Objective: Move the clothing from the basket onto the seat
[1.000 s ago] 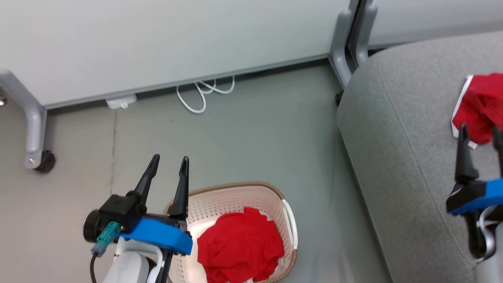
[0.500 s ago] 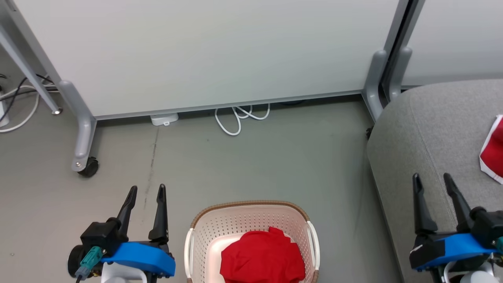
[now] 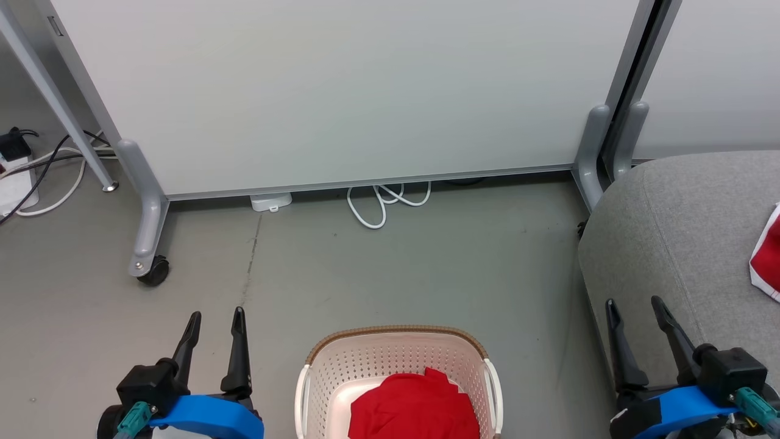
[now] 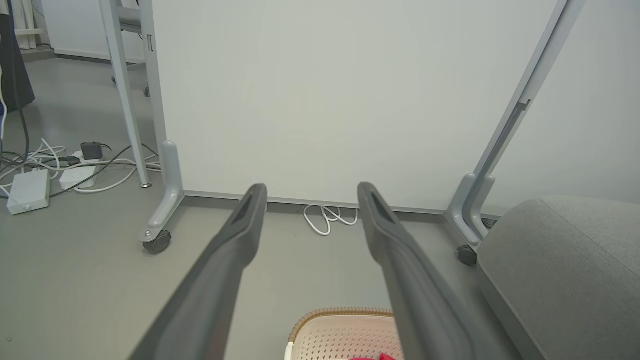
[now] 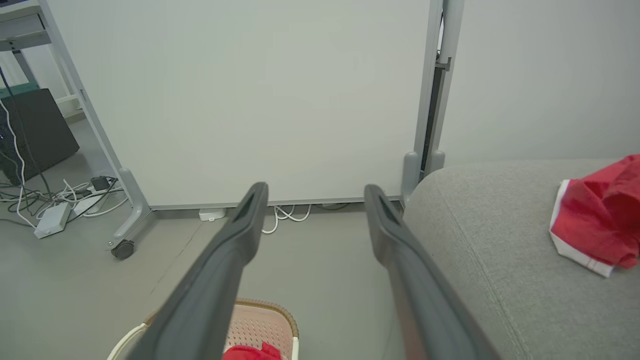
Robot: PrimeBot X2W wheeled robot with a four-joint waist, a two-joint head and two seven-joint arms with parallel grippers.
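Note:
A red garment (image 3: 414,407) lies bunched inside the cream perforated basket (image 3: 396,352) on the floor at the bottom middle of the head view; the basket rim (image 4: 340,314) and a red scrap (image 5: 250,352) also show in the wrist views. A second red garment with white trim (image 5: 597,220) lies on the grey seat (image 3: 682,231) at the right, its edge (image 3: 769,256) cut by the head view's border. My left gripper (image 3: 214,316) is open, left of the basket, holding nothing. My right gripper (image 3: 635,303) is open over the seat's front corner, empty.
A white partition panel (image 3: 341,91) on grey wheeled legs (image 3: 145,231) stands behind the basket. White cable loops (image 3: 387,201) lie at its foot. Power bricks and cables (image 4: 50,167) lie on the floor at the far left. Bare grey floor (image 3: 396,268) stretches between basket and panel.
The head camera has swung left and tilted up, so the seat and basket shifted in view. Both grippers sit lower in the picture, still open. The right gripper is farther from the garment on the seat.

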